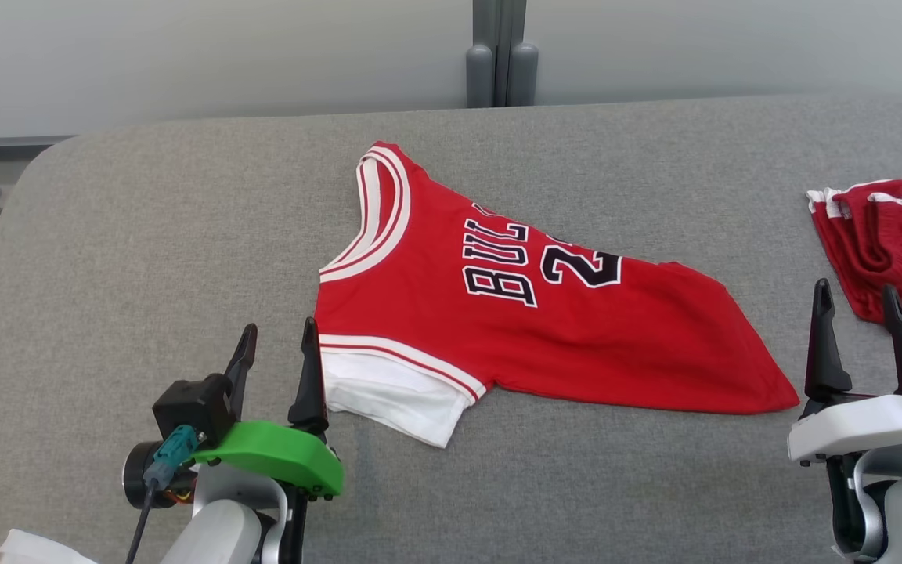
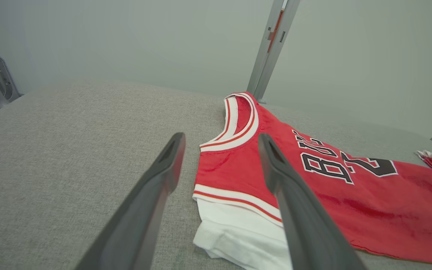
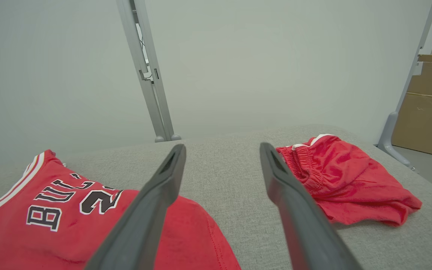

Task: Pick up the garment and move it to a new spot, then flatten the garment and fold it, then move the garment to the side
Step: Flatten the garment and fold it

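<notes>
At the middle of the grey surface [image 1: 146, 258] you will find the garment [image 1: 576, 337], a red jersey lying flat but skewed, with its lettering facing up. Its long lower edge runs out to a point toward your right. A white layer [image 1: 388, 403] protrudes from beneath the near-left corner.

The left gripper [image 1: 279, 325] stands with jaws spread wide and holds nothing. Its inner finger is just beside the white layer. The right gripper [image 1: 855, 287] is equally wide and empty. It sits between the garment's right-hand point and the red shorts [image 1: 897, 243] lying at the surface's right edge.

Judged from this layout, no grasp has been made, so the pick-up is yet to begin.

Observe these hazards:
- Closing the left gripper at the corner may take the white layer alone, because it projects past the red cloth. The layers would then separate on lifting.
- Reaching outward with the right gripper may catch the red shorts, which lie near it.
- Descending too far may pinch the surface's fabric cover.
- Lifting one side early may drag and bunch the cloth.
</notes>
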`<state>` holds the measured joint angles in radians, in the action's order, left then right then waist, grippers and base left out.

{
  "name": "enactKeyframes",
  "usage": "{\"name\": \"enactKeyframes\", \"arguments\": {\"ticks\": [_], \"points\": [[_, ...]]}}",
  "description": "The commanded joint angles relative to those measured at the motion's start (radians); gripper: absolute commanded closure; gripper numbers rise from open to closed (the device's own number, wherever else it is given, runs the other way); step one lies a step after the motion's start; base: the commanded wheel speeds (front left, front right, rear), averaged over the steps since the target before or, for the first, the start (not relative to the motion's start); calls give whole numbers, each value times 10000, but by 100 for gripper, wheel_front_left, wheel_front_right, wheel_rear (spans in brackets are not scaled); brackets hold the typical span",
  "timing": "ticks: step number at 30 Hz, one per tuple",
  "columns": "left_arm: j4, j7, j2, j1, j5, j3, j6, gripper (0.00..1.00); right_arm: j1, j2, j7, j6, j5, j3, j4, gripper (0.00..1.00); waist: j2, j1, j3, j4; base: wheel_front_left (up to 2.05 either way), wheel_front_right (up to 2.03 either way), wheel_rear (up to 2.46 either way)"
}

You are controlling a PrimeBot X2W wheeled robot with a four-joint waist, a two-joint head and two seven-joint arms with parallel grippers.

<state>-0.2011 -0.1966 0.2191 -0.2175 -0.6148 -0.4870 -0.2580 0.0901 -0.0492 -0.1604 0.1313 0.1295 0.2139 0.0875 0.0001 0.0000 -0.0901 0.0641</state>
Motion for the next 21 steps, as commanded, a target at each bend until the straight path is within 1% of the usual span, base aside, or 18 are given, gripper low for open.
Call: {"name": "enactKeyframes", "arguments": {"ticks": [1, 4, 9, 16, 21], "points": [[-105, -145, 15, 79, 12, 49, 98, 0, -133, -25, -76, -12, 59, -65, 40, 0, -1, 0, 226, -21, 0, 0, 0], [-380, -404, -118, 117, -113, 183, 342, 0, -293, -25, -117, -12, 126, -295, 159, 0, -1, 0, 459, -56, 0, 0, 0], [-1042, -632, -319, 373, 96, 268, 652, 0, -486, -26, -279, -12, 223, -789, 477, 0, -1, 0, 823, -93, 0, 0, 0], [-1280, -687, -490, 762, 295, 598, 796, 0, -519, -26, -439, -12, 339, -1179, 812, 0, -1, 0, 959, -58, 0, 0, 0], [-1223, -689, -567, 911, 475, 799, 874, 0, -522, -26, -478, -12, 302, -1229, 938, 0, -1, 0, 970, -22, 0, 0, 0]]}}
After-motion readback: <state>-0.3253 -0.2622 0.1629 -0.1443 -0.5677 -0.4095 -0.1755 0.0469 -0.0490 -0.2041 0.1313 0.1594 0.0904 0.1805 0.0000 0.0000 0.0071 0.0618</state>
